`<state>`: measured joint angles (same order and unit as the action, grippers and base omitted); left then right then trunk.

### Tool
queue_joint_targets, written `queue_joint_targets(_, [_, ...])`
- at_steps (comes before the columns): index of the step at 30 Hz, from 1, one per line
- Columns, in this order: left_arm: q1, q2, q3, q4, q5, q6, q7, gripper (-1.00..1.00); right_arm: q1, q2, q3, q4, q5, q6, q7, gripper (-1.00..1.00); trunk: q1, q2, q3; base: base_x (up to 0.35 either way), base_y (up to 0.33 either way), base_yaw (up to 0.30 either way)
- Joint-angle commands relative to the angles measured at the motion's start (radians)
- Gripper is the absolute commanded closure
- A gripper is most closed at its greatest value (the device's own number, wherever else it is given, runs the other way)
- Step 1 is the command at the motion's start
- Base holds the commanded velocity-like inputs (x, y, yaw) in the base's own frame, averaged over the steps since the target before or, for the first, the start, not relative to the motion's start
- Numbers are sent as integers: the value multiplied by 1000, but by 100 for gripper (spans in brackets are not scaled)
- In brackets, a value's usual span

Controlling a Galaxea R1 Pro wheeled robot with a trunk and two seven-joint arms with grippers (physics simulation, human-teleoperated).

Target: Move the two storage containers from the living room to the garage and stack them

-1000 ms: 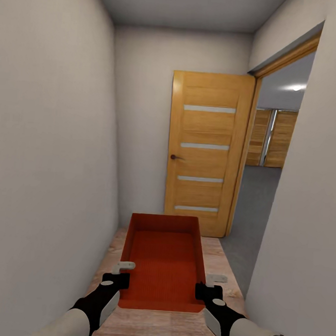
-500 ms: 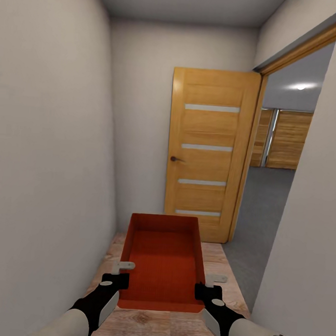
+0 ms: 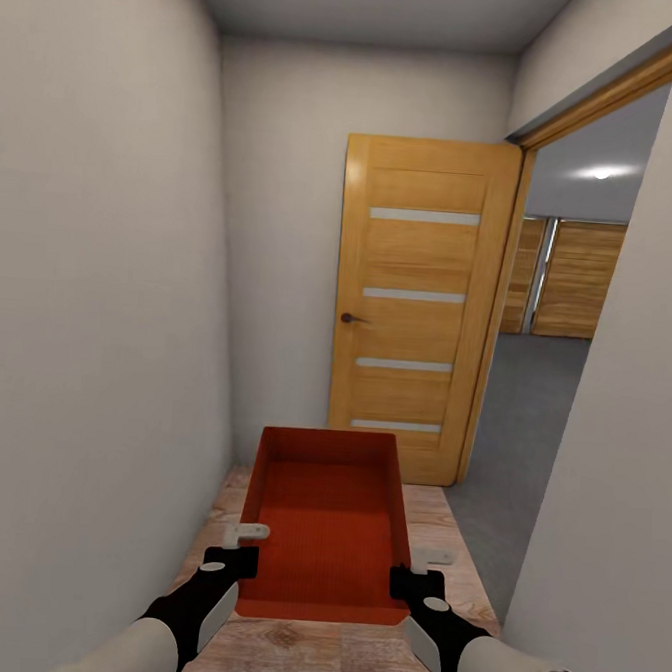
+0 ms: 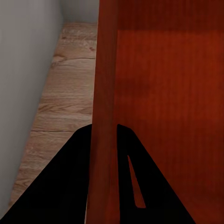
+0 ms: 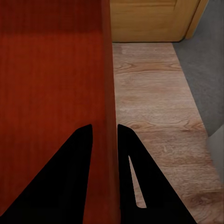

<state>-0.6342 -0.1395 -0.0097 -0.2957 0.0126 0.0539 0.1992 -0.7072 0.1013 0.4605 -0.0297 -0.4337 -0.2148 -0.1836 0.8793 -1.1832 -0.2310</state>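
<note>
I hold one orange-red bin [image 3: 326, 521] at lower centre of the head view, above wood-plank floor [image 3: 334, 657]. My left jaws [image 3: 244, 548] clamp its left wall, my right jaws [image 3: 417, 568] its right wall. An open wooden door [image 3: 419, 302] stands ahead; grey concrete [image 3: 515, 429] lies beyond at right.

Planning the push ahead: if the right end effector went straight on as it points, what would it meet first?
Apart from the container wall it already grips, probably the wood-plank floor, though depth is unclear.
</note>
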Motion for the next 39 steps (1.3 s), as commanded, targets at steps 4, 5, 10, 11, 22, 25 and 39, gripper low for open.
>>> queue_joint_targets(4, [-1,0,4,-3,1,6,3,100,-1,-1,-25,4,26,-3,1,100,0,-1,-1,0,0,0])
queue_joint_targets(5, [-1,0,4,-3,1,6,3,100,-1,-1,-38,4,39,-3,1,100,0,-1,-1,0,0,0])
queue_joint_targets(10, [-1,0,2,-3,1,6,5,100,-1,-1,-101,4,101,-3,1,100,0,-1,-1,0,0,0])
queue_joint_targets(11, [-1,0,1,-3,2,6,6,100,0,0,-114,4,114,-3,1,100,0,-1,-1,31,0,0])
queue_joint_targets(22, [-1,0,22,-4,1,6,9,100,0,1,92,4,-126,-15,0,100,0,-1,-1,277,0,0])
queue_joint_targets(25, [-1,0,22,-4,1,6,9,100,0,0,92,4,-126,-15,0,100,0,-1,-1,320,0,0])
queue_joint_targets(39, [-1,0,23,-5,1,6,9,100,0,0,92,4,-126,-15,1,100,0,-1,3,315,74,-238])
